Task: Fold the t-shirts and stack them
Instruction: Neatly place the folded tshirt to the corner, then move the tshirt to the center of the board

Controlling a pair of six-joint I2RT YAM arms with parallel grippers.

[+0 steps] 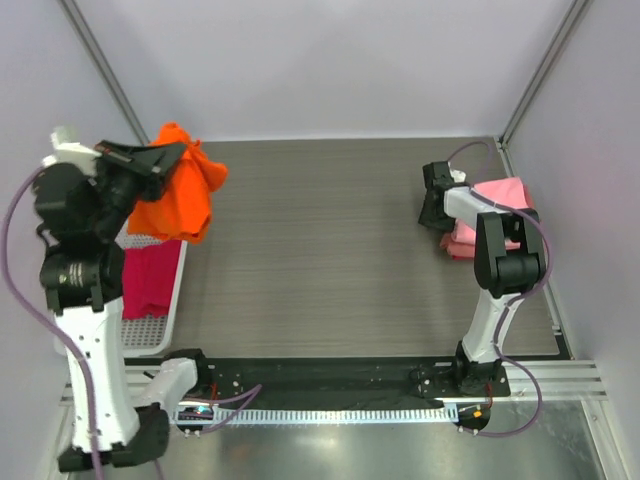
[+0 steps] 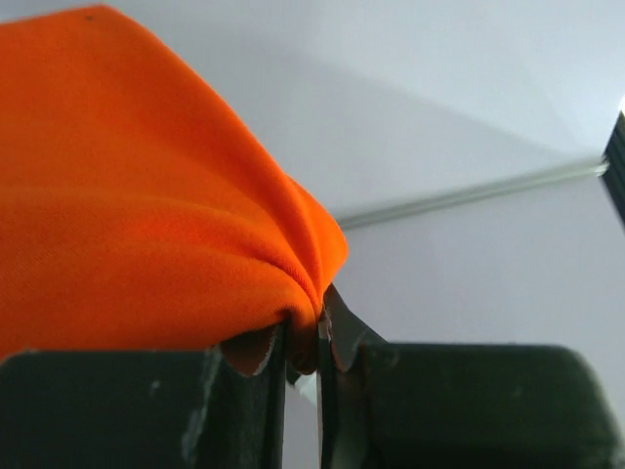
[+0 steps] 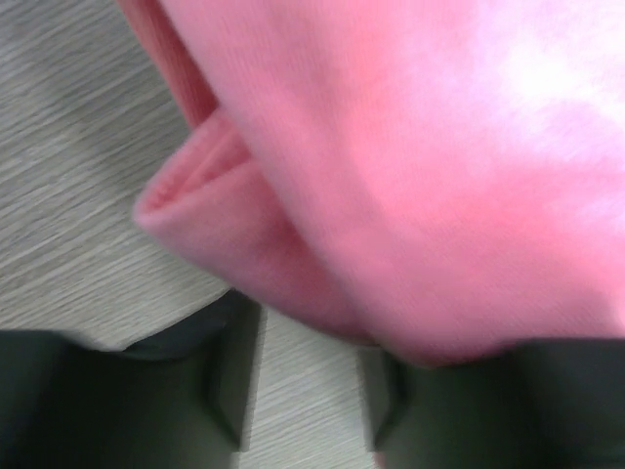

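Note:
My left gripper is raised at the far left and shut on a fold of the bright orange t-shirt, which hangs bunched below it over the basket's far end. The left wrist view shows the orange t-shirt pinched between the jaws of the left gripper. A stack of light pink t-shirts lies folded at the right edge of the table. My right gripper sits at the stack's left side. In the right wrist view my right gripper stands open, bare table between its fingers, with the pink t-shirts draped over the right fingertip.
A white lattice basket lies at the left edge of the table with a magenta-crimson t-shirt in it. The wood-grain table stretches between the arms. Walls close in the back and both sides.

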